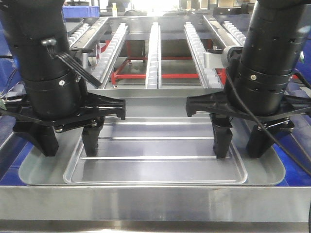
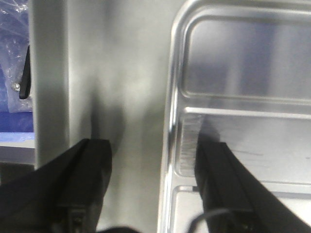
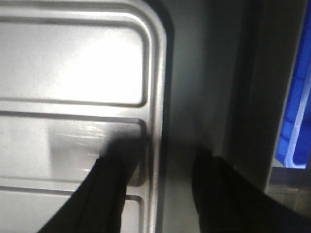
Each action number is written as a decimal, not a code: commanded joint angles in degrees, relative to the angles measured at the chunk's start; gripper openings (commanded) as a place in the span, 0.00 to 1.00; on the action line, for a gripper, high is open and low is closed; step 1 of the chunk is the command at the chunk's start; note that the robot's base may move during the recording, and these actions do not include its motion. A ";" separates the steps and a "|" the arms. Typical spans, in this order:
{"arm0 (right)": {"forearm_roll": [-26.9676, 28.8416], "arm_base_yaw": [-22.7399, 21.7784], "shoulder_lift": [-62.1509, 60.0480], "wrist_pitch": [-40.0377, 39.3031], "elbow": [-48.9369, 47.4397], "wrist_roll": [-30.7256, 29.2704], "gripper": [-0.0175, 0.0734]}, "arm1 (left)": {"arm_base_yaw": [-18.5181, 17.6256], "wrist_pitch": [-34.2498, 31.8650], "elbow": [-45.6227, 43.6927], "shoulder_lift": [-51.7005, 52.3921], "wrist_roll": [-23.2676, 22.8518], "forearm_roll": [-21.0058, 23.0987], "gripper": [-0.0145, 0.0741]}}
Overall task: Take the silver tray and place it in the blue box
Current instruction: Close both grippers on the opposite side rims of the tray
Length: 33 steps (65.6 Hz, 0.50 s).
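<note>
Basically, risk first: the left gripper (image 1: 68, 144) and right gripper (image 1: 240, 144) each get only a thin rim to bite. If one closes late or shallow, the silver tray (image 1: 155, 167) could tilt, slip out and drop back on the desk (image 1: 36, 170); an uneven lift would twist it. Left jaws are apart, straddling the tray's left rim, one finger (image 2: 82, 179) outside over the desk, the other inside over the tray floor. The tray lies flat in the middle between both arms, not lifted. Right jaws are apart too, straddling the right rim likewise. Far right, a blue edge, probably the blue box (image 3: 297, 111), sits beyond the desk side.
</note>
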State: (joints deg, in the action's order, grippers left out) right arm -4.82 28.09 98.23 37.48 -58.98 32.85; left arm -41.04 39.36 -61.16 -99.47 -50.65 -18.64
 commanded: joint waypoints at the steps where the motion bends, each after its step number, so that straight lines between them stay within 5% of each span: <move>1: -0.56 -0.13 -2.21 -1.79 -1.60 -0.21 0.67 | -0.28 -0.79 -1.49 2.18 -0.10 -0.23 0.50; 13: -0.56 -0.13 -2.21 -1.78 -1.60 -0.21 0.61 | -0.28 -0.79 -1.49 2.18 -0.10 -0.23 0.48; 33: -0.56 -0.13 -2.21 -1.78 -1.60 -0.21 0.36 | -0.28 -0.79 -1.49 2.18 -0.10 1.29 0.18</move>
State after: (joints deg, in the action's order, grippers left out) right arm -4.82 28.09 98.23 37.27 -58.98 32.85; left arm -41.04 39.26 -61.16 -99.47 -50.65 -17.15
